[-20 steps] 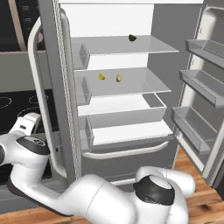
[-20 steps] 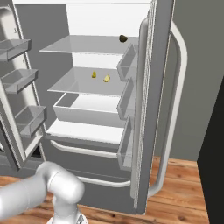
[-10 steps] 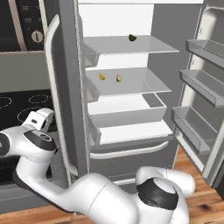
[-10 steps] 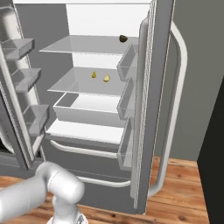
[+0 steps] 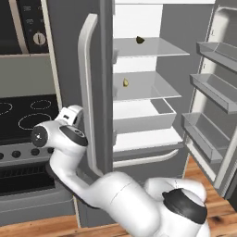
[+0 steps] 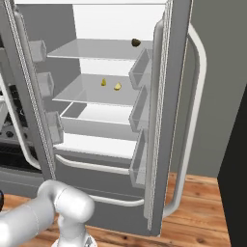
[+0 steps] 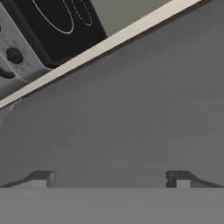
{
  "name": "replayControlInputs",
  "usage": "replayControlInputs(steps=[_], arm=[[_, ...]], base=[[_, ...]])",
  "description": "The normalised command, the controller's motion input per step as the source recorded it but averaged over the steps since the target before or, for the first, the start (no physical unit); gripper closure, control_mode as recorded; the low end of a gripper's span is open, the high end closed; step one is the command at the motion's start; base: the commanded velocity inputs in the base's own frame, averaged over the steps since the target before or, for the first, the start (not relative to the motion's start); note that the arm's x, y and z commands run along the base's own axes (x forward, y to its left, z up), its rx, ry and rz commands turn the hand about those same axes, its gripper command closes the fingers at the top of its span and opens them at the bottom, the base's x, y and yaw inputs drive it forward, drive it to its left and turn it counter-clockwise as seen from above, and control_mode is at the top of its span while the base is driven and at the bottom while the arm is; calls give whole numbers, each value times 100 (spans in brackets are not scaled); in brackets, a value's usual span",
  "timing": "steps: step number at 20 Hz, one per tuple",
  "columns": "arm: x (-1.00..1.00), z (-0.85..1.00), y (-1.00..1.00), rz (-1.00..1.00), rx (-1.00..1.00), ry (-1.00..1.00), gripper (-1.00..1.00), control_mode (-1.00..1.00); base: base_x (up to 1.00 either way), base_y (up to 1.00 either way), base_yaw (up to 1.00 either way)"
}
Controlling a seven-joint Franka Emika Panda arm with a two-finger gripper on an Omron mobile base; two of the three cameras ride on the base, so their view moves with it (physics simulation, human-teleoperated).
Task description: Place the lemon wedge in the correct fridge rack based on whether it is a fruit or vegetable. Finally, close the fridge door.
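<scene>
I can't read any text, label, brand or number anywhere in these views. The oven panel [image 5: 32,23] at the upper left of my left base view carries a round dial and small light marks, but they are too blurred for me to make out. The stove top [image 7: 65,17] shows thin white burner rings, which are not writing.
</scene>
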Motion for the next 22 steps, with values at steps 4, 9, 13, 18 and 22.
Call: replayControlInputs(steps=[4,9,13,18,22], arm=[[59,0,-96,0,0,-6,-100,-100],[73,0,-68,0,0,-6,-100,-100],[88,3,-27,1,0,-5,-100,-100],[96,7,-1,1,0,-1,-100,-100],[71,9,0,0,0,0,-100,-100]], base=[[0,0,0],[0,0,0],[0,0,0],[0,0,0],[0,0,0]])
